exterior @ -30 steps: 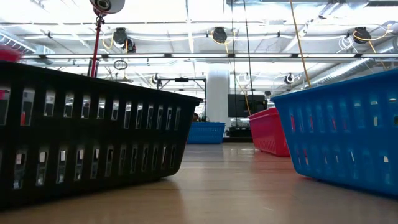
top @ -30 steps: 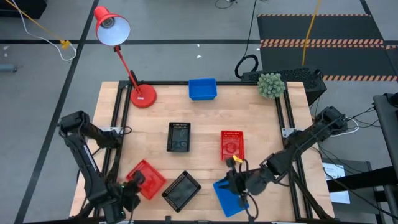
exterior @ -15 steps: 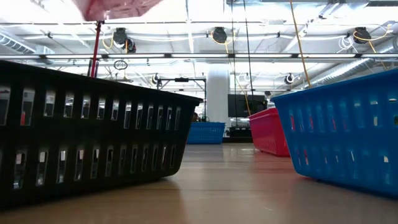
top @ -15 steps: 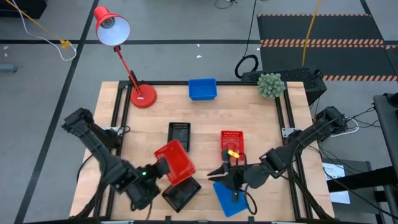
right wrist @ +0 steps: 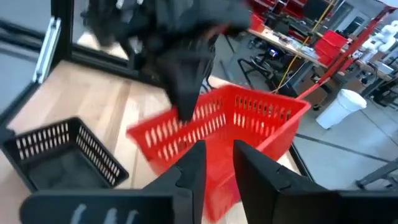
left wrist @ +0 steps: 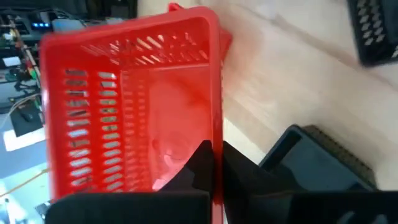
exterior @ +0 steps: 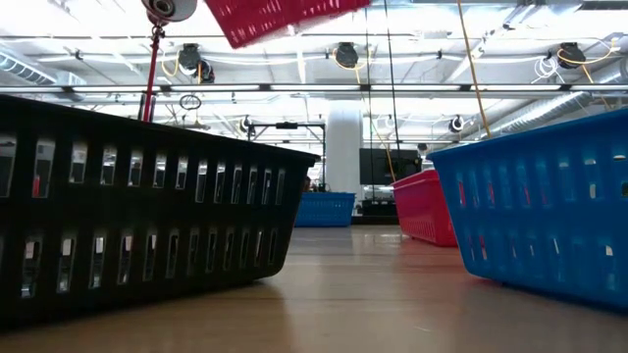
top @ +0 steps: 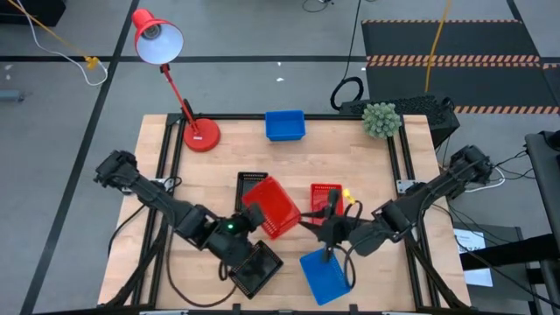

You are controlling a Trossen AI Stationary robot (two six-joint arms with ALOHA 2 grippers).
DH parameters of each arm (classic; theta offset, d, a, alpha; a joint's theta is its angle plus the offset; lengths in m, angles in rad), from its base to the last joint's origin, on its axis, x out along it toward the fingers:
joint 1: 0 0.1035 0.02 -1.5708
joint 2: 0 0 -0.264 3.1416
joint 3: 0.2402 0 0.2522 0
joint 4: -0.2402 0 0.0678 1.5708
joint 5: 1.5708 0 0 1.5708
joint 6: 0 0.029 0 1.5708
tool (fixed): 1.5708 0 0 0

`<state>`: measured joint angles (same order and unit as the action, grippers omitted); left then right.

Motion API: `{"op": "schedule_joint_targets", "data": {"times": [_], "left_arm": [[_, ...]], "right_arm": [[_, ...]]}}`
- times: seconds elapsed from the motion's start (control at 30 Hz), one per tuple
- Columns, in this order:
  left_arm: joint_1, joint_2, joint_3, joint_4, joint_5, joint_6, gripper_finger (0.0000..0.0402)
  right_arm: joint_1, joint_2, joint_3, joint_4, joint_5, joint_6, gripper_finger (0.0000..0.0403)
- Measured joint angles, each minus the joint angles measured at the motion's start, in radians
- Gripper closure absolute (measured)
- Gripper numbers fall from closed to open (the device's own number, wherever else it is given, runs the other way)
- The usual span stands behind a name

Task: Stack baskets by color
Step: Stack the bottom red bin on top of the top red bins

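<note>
My left gripper [left wrist: 216, 149] is shut on a red basket [top: 273, 208] and holds it in the air over the table's middle; the low view shows it high up [exterior: 285, 15]. Under it, a black basket [top: 248, 181] rests on the table, partly hidden. My right gripper [right wrist: 217, 149] is open just right of the held basket, above a second red basket [top: 327, 194]. On the table near the front edge sit a blue basket [top: 322, 276] and a black basket [top: 256, 269]. Another blue basket [top: 284, 125] sits at the far edge. My left gripper holds the red basket by one side wall [left wrist: 216, 127], near its rim. One finger [left wrist: 200, 167] is inside the basket and the other outside. The basket is lifted clear of the table and tilted. My right gripper stands close to the held basket's wall [right wrist: 214, 127]; I cannot tell whether it touches.
A red desk lamp stands with its round base [top: 201, 136] at the far left. A small green plant [top: 381, 120] sits at the far right corner. Bare wood lies along the left side and between the far blue basket and the middle.
My left gripper has lifted the red basket off the table's near left part, carried it up and rightward to the middle, and turned it about. My right gripper has risen and gone toward the far edge, away from the near blue basket, which stays put.
</note>
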<state>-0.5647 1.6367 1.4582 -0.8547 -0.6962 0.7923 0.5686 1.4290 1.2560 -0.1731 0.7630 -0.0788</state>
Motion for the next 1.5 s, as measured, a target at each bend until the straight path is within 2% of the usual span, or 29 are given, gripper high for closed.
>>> {"op": "schedule_joint_targets", "data": {"times": [0.2,0.4,0.53,0.63,0.77,0.83,0.9,1.1,1.23,1.5], "left_arm": [[0.009,0.046,-0.001,0.015,0.070,0.042,0.0380],[0.016,0.046,-0.001,0.118,0.140,0.072,0.0393],[0.016,0.048,-0.002,0.139,0.221,0.138,0.0381],[0.014,0.048,-0.001,0.181,0.308,0.160,0.0388],[0.015,0.048,-0.002,0.203,0.468,0.172,0.0391],[0.017,0.048,-0.001,0.201,0.510,0.176,0.0382],[0.016,0.048,-0.001,0.203,0.537,0.186,0.0378],[0.035,0.047,-0.001,0.228,0.668,0.207,0.0393],[0.058,0.048,-0.002,0.232,0.710,0.201,0.0381],[0.113,0.058,-0.060,0.303,0.876,0.246,0.0392]], "right_arm": [[0.017,-0.016,0.001,-0.101,-0.016,0.011,0.0289],[0.003,-0.020,0.000,-0.093,-0.047,0.120,0.0245],[-0.006,-0.020,0.000,-0.109,-0.134,0.095,0.0220],[-0.006,-0.020,0.000,-0.106,-0.204,0.068,0.0208],[-0.006,-0.020,0.000,-0.113,-0.403,0.004,0.0202],[-0.006,-0.020,-0.003,-0.116,-0.516,-0.030,0.0205],[-0.003,-0.020,-0.012,-0.115,-0.561,-0.056,0.0210],[0.002,-0.019,-0.063,-0.103,-0.556,-0.184,0.0223],[0.008,-0.017,-0.088,-0.017,-0.558,-0.272,0.0224],[0.030,0.088,-0.093,0.031,-0.553,-0.475,0.0233]]}}
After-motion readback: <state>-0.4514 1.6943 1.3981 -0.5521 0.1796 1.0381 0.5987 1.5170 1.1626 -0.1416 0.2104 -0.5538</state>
